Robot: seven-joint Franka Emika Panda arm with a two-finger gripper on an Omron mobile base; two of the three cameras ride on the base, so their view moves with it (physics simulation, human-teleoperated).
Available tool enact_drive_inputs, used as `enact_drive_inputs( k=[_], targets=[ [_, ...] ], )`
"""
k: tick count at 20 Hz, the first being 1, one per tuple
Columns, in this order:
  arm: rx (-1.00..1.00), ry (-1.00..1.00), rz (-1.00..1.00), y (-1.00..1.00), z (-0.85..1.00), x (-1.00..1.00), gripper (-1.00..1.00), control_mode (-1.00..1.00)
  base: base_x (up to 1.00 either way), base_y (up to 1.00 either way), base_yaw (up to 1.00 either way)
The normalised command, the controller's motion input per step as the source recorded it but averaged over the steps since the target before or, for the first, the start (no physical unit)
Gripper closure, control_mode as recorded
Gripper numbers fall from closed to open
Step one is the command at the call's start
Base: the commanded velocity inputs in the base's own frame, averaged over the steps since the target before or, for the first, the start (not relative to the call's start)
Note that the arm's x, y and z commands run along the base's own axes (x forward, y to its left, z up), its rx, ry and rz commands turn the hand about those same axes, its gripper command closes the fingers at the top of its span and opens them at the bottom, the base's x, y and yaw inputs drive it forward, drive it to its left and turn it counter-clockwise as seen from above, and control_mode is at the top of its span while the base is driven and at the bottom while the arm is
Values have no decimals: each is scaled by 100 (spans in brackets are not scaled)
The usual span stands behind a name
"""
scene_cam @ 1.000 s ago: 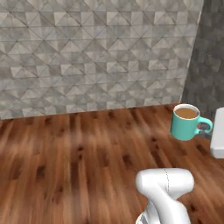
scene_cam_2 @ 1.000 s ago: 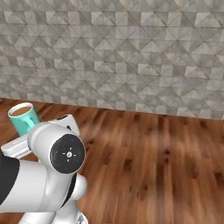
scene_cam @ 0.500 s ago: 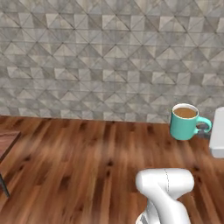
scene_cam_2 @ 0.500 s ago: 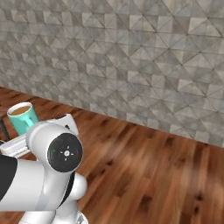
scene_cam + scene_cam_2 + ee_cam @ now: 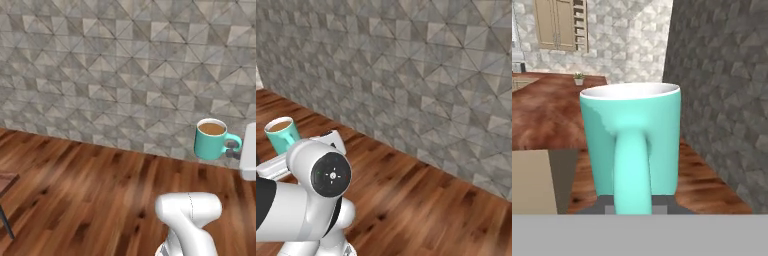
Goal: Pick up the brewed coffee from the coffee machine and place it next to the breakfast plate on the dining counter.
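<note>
The gripper (image 5: 232, 150) is closed on the handle of the brewed coffee (image 5: 212, 139), held upright in the air. Pickup appears complete; carrying it to the dining counter and placing it beside the breakfast plate remain.

1 teal mug of coffee (image 5: 212, 140), 1 small potted plant (image 5: 578, 78) on far worktop (image 5: 557, 87), 1 beige wall cabinet (image 5: 561, 25), 1 pincer (image 5: 231, 149).

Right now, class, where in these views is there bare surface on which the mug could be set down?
The mug hangs in the air, gripped by its handle. In the hand view, the reddish-brown wood countertop behind it lies bare up to a small potted plant at its far end. The stone wall crowds the right. The base views offer wood floor below the tiled wall.
</note>
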Motion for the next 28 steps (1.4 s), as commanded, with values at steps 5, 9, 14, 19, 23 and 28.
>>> enact_drive_inputs(
  k=[5,9,14,19,23,28],
  targets=[
    [0,0,0,0,0,0,100,100,100,-25,42],
    [0,0,0,0,0,0,100,100,100,-25,42],
    [0,0,0,0,0,0,100,100,100,-6,43],
    [0,0,0,0,0,0,100,100,100,-5,45],
    [0,0,0,0,0,0,100,100,100,0,45],
    [0,0,0,0,0,0,100,100,100,0,44]
  ],
)
